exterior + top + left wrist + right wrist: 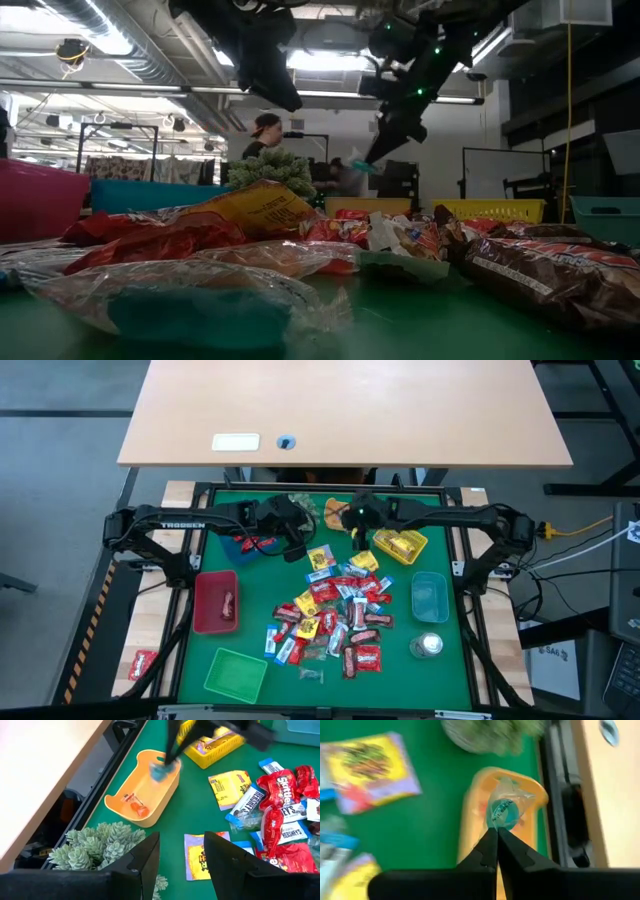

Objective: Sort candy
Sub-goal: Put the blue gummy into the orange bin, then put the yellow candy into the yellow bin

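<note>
The candy lies as a heap of red, yellow and blue-white packets (335, 615) in the middle of the green mat. My right gripper (496, 834) is shut on one blue sweet in a clear wrapper (502, 810). It hangs over the orange tray (145, 795) at the mat's far edge, also seen in the low view (362, 165). An orange sweet (137, 809) lies in that tray. My left gripper (182, 852) stands open above a yellow packet (200, 862) at the heap's far left, with nothing between its fingers. My right gripper pinches the clear wrapper's end (496, 824) between its two fingertips. The fingers slant down toward the left. The blue sweet sticks out past the tips, lifted clear above the orange tray.
A spiky grey-green plant ball (105, 845) sits at the far edge beside the orange tray. A yellow tray (400, 545) with sweets, a teal tray (430, 597), a red tray (215, 600) and a green tray (235, 675) ring the heap. A silvery jar (428, 645) stands near right.
</note>
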Robot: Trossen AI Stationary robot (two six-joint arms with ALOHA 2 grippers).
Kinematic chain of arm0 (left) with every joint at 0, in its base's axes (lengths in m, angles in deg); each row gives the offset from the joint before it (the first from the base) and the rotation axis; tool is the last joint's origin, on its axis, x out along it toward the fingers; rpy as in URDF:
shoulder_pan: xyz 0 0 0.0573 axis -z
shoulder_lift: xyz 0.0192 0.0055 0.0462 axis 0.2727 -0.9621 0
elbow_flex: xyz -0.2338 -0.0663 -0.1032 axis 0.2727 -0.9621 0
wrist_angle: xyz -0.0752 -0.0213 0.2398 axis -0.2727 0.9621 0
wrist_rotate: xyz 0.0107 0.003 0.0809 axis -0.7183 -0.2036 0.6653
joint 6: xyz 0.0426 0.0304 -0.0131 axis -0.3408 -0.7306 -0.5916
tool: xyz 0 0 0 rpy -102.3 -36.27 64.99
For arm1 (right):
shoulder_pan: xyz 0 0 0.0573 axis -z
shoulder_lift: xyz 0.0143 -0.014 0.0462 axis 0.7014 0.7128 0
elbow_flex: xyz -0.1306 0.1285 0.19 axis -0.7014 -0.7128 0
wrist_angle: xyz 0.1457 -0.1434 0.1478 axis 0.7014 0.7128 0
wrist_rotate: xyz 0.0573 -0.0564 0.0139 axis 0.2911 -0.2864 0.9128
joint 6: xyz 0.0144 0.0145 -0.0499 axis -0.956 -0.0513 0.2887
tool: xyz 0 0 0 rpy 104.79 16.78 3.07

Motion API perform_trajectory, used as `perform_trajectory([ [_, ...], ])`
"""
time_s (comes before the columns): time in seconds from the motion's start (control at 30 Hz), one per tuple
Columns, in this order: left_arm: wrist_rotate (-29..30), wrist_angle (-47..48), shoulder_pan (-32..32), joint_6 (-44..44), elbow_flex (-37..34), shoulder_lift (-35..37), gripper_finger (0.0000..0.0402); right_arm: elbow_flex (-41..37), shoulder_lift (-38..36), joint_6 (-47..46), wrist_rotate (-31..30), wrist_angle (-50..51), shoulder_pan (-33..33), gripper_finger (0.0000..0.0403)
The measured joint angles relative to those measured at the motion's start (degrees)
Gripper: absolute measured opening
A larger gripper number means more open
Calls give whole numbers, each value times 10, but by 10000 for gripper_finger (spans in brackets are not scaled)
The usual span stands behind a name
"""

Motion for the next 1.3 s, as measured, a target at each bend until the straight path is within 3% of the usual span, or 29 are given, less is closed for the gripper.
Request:
perform_trajectory([
  [0.23, 0, 0, 0, 0, 0, 0, 141, 0, 5, -2, 7, 1, 51, 8],
  [0.43, 0, 0, 0, 1, 0, 0, 141, 0, 5, -2, 10, 2, 54, 13],
  [0.87, 0, 0, 0, 1, -1, 0, 141, 0, 5, -21, -2, 7, 54, 166],
  [1.07, 0, 0, 0, 1, -1, 0, 141, 0, 5, -98, 102, 37, 53, 184],
  [1.2, 0, 0, 0, 1, -1, 0, 141, 0, 5, -106, 194, 74, 53, 180],
  [1.3, 0, 0, 0, 1, -1, 0, 141, 0, 5, -106, 226, 98, 53, 180],
])
